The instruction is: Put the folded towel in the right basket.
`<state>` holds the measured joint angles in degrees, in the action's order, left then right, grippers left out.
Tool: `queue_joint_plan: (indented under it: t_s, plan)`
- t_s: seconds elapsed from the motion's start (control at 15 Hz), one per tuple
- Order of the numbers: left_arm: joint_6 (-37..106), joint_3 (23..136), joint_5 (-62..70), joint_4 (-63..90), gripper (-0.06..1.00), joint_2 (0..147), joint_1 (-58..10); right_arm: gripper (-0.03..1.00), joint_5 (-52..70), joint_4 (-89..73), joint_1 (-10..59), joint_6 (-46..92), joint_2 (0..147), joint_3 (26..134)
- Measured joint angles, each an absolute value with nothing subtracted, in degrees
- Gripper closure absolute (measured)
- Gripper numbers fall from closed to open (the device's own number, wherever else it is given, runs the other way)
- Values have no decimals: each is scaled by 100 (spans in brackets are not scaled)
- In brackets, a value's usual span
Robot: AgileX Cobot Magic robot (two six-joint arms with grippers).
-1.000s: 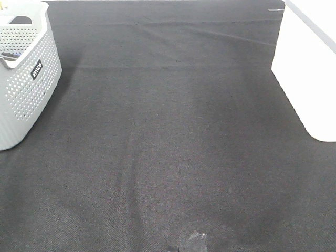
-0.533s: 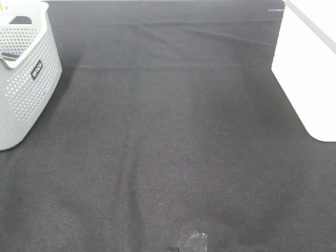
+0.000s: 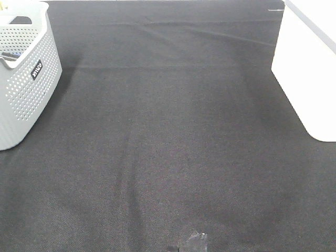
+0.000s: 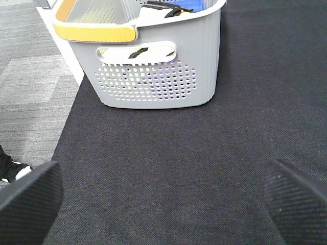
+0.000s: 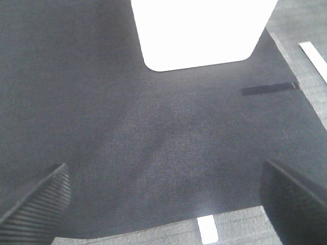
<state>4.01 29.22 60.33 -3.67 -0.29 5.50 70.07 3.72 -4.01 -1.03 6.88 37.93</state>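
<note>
No folded towel lies on the black cloth [image 3: 168,136]. The white right basket [image 3: 310,79] stands at the right edge; in the right wrist view [image 5: 199,30] it is just beyond my right gripper [image 5: 163,204], which is open and empty above the cloth. My left gripper [image 4: 163,204] is open and empty, facing the grey perforated left basket [image 4: 153,66]. That basket [image 3: 23,79] holds white, black and blue items [image 4: 168,7]; I cannot tell whether the towel is among them. Neither gripper shows in the exterior high view.
A yellow handle [image 4: 94,31] sits on the grey basket's rim. A small shiny scrap [image 3: 193,242] lies at the cloth's front edge. A black tape strip [image 5: 269,88] lies near the white basket. Grey floor [image 4: 30,87] shows beyond the table's left edge.
</note>
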Motion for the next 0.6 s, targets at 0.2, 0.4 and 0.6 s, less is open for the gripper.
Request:
queue_joint_plan:
  t_s: [0.2,0.4,0.6]
  plan:
    - [401,2922,6033,-372,-5,-29,550,0,7007,556,-178,-103,498,3633]
    - [401,2922,6033,-372,-5,-29,550,0,6927,464,-138,-103,453,3168]
    - [401,2922,6033,-372,-5,-29,550,0,6623,361,-138,-103,441,2773]
